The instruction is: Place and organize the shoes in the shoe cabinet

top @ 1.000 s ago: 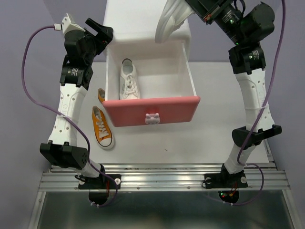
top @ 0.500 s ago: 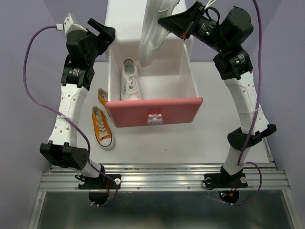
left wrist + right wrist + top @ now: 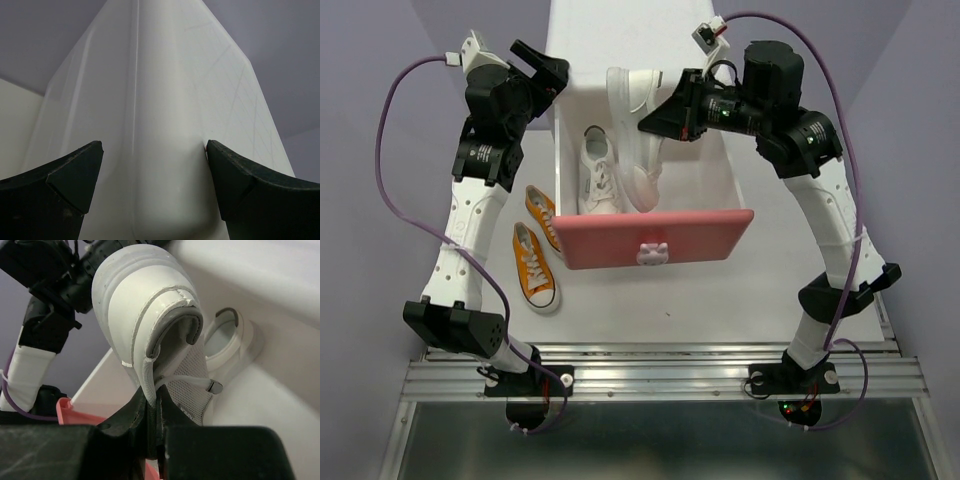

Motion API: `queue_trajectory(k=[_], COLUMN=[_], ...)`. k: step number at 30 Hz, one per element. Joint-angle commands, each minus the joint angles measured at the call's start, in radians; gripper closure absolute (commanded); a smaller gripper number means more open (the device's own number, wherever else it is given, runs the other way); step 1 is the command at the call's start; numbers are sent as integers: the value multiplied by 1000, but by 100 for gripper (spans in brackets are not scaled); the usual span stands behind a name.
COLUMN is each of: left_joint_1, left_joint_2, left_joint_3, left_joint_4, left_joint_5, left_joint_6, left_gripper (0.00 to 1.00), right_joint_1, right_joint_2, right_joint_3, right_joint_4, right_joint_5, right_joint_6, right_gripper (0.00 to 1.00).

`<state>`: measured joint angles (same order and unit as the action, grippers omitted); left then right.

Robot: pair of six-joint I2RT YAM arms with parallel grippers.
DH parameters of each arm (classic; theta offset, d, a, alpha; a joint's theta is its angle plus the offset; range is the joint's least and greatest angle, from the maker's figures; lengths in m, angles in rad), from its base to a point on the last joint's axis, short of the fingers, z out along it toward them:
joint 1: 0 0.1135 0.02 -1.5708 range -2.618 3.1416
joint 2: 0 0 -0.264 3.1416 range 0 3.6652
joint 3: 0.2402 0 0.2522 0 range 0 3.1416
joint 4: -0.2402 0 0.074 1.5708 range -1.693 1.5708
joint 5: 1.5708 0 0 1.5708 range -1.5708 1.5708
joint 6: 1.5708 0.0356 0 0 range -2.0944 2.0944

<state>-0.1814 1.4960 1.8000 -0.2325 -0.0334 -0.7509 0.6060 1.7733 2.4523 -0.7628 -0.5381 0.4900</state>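
Right wrist view shows your right end effector [image 3: 152, 420] pinched shut on the heel collar of a white sneaker [image 3: 150, 315], which hangs heel up and toe down. From above, its toe dips into the open pink-fronted drawer [image 3: 655, 235], just beside a second white sneaker [image 3: 598, 175] lying along the drawer's left side. I cannot tell whether the toe touches the drawer floor. Your right arm rises from its base, elbow out to the right, and the wrist bends left over the drawer.

Your left end effector [image 3: 152, 150] is spread wide, holding nothing, its fingers straddling a corner of the shoe cabinet [image 3: 620, 30]. Two orange sneakers [image 3: 535, 265] lie on the desk [image 3: 720, 290], left of the drawer.
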Motion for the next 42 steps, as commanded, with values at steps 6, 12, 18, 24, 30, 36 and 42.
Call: queue_trajectory(k=[6,12,18,24,30,36,42], left_joint_1=[16,16,16,16,16,17,16], left_joint_2=[49,49,46,43,43,40,38], left_joint_3=[-87,-87,-82,-83,-85,-85,-85], left_joint_4=[-446,-441,-442,-441,-436,-435,-435], left_joint_5=[-65,-63,-68,-66,-69,-72,-74], left_joint_6=[133,136,137,136,131,127,117], left_gripper=[6,6,6,6,6,6,6], right_joint_1=[40,89,184,218,227,236,247], right_joint_2=[-61,-45,12,-6,32,70,101], right_joint_3=[25,22,79,39,71,77,91], right_joint_4=[-237,-311,-397,-368,-388,-340,-357], right_joint_5=[46,174,435,769,869,882,957], right_joint_6=[-129,-145,-146,-99,-74,-105,-206], right_gripper=[99,99,99,99,99,99,99])
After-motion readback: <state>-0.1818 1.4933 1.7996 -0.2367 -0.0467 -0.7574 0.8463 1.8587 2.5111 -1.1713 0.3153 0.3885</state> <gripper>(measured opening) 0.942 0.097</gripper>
